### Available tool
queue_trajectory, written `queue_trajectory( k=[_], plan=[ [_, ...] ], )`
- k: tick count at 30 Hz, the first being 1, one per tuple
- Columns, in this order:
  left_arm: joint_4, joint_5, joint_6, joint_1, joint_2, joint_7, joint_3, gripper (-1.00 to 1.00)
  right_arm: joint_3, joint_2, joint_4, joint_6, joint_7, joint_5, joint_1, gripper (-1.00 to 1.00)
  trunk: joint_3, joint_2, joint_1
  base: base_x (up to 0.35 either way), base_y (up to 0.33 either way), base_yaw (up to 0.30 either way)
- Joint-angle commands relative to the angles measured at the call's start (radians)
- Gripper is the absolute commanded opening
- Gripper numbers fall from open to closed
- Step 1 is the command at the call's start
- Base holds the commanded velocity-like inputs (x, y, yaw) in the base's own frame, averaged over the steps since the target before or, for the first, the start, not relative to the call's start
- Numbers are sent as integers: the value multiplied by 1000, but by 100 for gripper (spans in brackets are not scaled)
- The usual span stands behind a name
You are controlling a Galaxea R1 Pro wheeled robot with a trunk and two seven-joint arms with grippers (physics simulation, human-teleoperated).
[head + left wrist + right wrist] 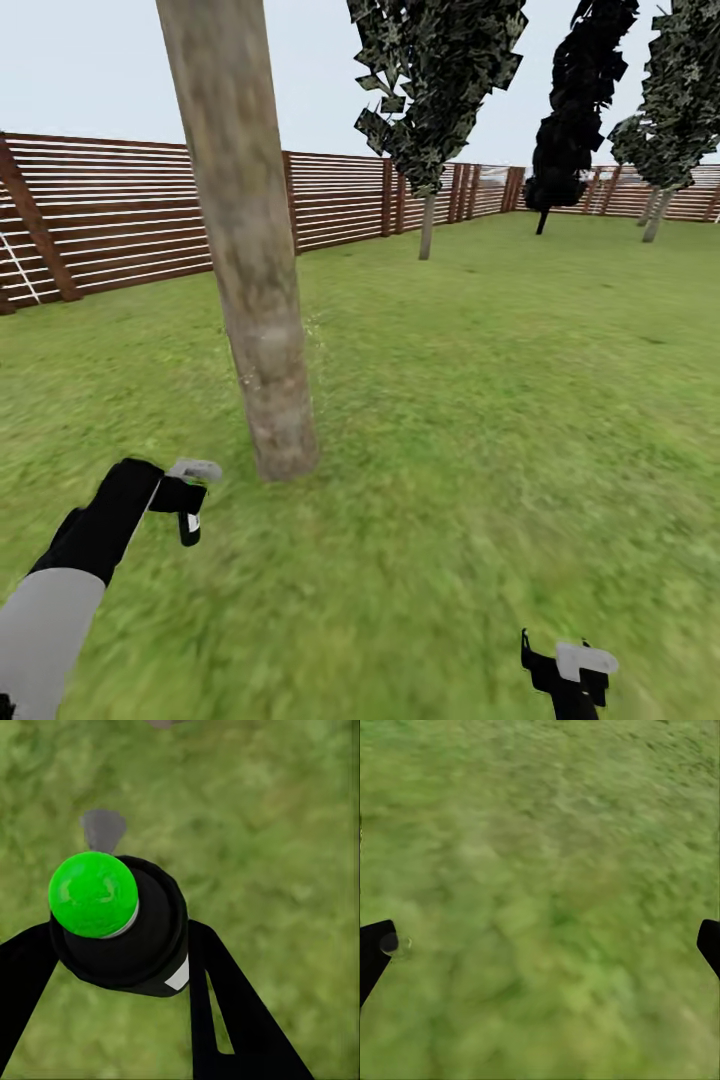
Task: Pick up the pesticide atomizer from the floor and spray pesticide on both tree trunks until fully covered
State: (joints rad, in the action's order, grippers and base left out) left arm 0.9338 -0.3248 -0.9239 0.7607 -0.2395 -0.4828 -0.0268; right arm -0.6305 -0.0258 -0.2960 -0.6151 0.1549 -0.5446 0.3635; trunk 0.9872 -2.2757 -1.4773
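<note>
1. The left gripper (190, 497) had its jaws clamped on the atomizer (189, 523), which hung low over the grass (450, 420) at about 8 o'clock in the head view. That put the bottle just beside the base of the near trunk (262, 330), so I'd guess it was held there to hit the bottom part.
2. In the left wrist view the atomizer (124, 926) sat snug between the two fingers (217, 1005), green cap facing the camera. Looked like a firm hold, good for squeezing out spray.
3. Faint specks floated near the trunk's right edge, probably mist, but too small to be sure.
4. The right gripper (572, 668) idled at 5 o'clock, jaws wide apart with nothing between them, kept out of the way I reckon.
5. The second tree (430, 110) stood well off at 12 o'clock by the fence (100, 215), so that one likely still needed a visit.
</note>
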Motion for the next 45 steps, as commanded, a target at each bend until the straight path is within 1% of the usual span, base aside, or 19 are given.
queue_trajectory(
  k=[1, 3, 4, 5, 6, 8, 15, 20, 21, 22, 23, 25, 28, 31, 41, 42, 43, 44, 45],
  plan=[
    [-19, -3, 36, -10, 8, 6, -1, -100, 0, 0, 0, 0, 0, 0, 0, 100, 0, 0, 0, 229, -202, 97],
    [-81, -3, 65, -19, 33, 35, -4, -100, 0, 0, 1, 0, 0, -1, 0, 100, 0, 0, 0, 229, -202, 28],
    [-100, -1, 70, -27, 36, 55, -5, -100, 0, 0, 1, 0, 0, -1, 0, 100, 0, 0, 0, 230, -202, 7],
    [-108, 4, 96, -42, 37, 68, -20, -100, 0, 0, 1, 0, 0, -1, 0, 100, 0, 0, 0, 237, -187, 2],
    [-112, 7, 152, -62, 38, 76, -84, -100, 0, 0, 2, 0, 0, -2, 0, 100, 0, 0, 0, 242, -175, 0],
    [-112, 9, 173, -93, 39, 77, -122, -100, 0, 0, 2, 0, 0, -2, 0, 100, 0, 0, 0, 243, -173, 0],
    [-110, 5, 191, -149, 49, 79, -131, -100, 0, 0, 2, 0, 0, -2, 0, 100, 0, 0, 0, 244, -172, 0],
    [-102, 9, 203, -157, 51, 80, -134, -100, 0, 0, 2, 0, 0, -2, 0, 100, 0, 0, 0, 244, -172, 0],
    [-105, 9, 236, -157, 50, 83, -140, -100, 0, 0, 2, 0, 0, -2, 0, 100, 0, 0, 0, 244, -172, 5],
    [-108, 9, 254, -158, 50, 90, -160, -100, 0, 1, 2, 0, 0, -2, 0, 100, 0, 0, 0, 244, -172, 76],
    [-109, 11, 263, -157, 52, 93, -176, -100, 0, 1, 2, 0, 0, -2, 0, 100, 0, 0, 0, 244, -172, 186],
    [-110, 10, 268, -157, 64, 95, -185, -100, 0, 1, 2, 0, 0, -2, 0, 100, 0, 0, 0, 244, -172, 249],
    [-111, 10, 273, -156, 110, 99, -186, -100, 0, 0, 3, 0, 0, -2, 0, 100, 0, 0, 0, 264, -154, 274],
    [-112, 8, 276, -157, 133, 105, -184, -100, 0, 0, 2, 0, 0, -2, 0, 100, 0, 0, 0, 284, -107, 277],
    [-86, 5, 276, -155, 139, 108, -177, -100, 0, 0, 2, 0, 0, -2, 0, 100, 0, 0, 0, 189, -73, 204],
    [-69, 6, 269, -150, 147, 107, -174, -100, 0, 0, 2, 0, 0, -2, 0, 100, 0, 0, 0, 7, -4, 6],
    [-60, 3, 264, -147, 164, 107, -158, -100, 0, 0, 2, 0, 0, -2, 0, 100, 0, 0, 0, 3, -2, 2],
    [-42, -9, 256, -143, 187, 107, -119, -100, 0, 0, 2, 0, 0, -2, 0, 100, 0, 0, 0, 1, -1, 1],
    [-35, -13, 246, -141, 190, 107, -108, -100, 0, 0, 2, 0, 0, -2, 0, 100, 0, 0, 0, 0, 0, 0]
  ],
)
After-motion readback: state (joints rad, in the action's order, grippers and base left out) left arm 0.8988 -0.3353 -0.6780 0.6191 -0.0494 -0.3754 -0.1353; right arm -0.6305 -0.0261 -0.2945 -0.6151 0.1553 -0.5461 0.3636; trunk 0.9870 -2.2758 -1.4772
